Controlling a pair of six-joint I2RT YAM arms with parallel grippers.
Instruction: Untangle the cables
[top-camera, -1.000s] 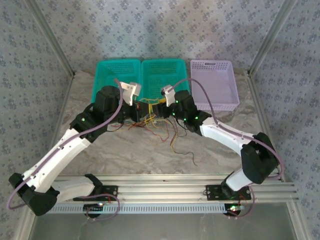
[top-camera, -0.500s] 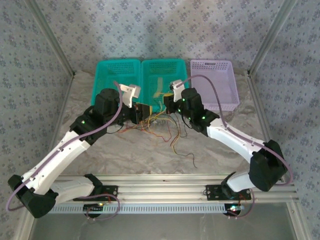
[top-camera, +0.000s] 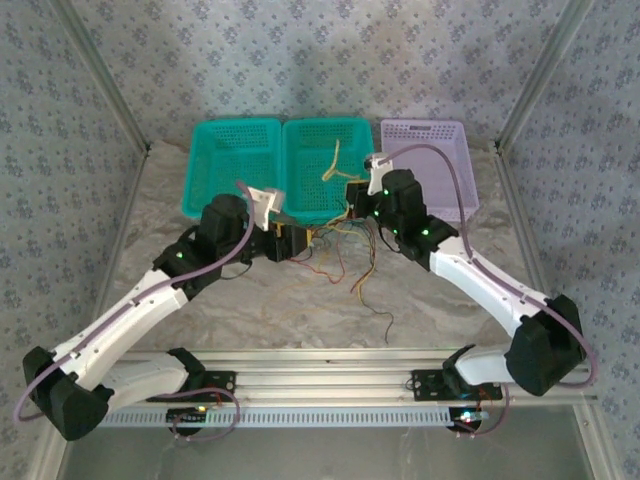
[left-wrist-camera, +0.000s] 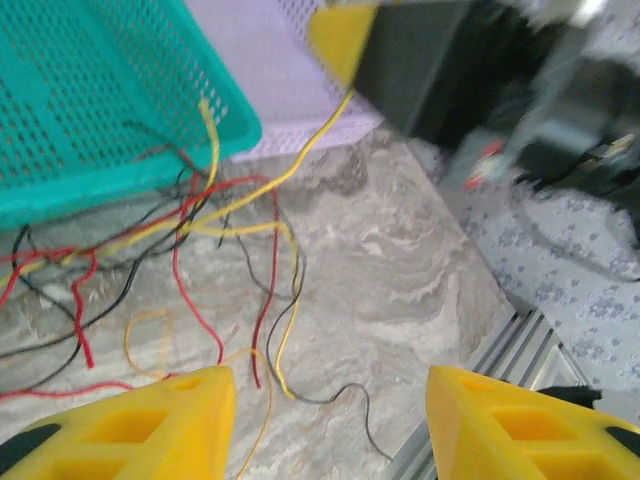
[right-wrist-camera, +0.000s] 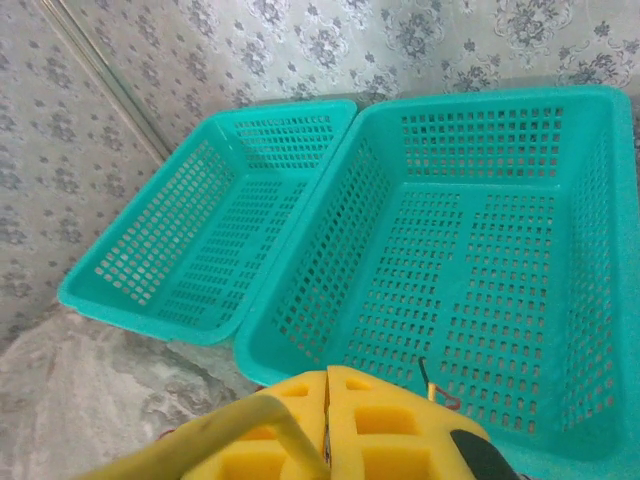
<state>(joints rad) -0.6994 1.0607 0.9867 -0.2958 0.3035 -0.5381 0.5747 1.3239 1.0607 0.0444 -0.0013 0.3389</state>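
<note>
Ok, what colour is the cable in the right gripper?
Yellow. The cable shows best in the left wrist view.

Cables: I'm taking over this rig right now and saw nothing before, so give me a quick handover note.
Left gripper: open, high over the tangle, holding nothing.
Right gripper: shut on a yellow cable that stretches from the tangle toward the middle teal basket.
Tangle: red, black and yellow strands on the table in front of that basket.
Done: one strand taut, none free.
Left: separate them all.
</note>
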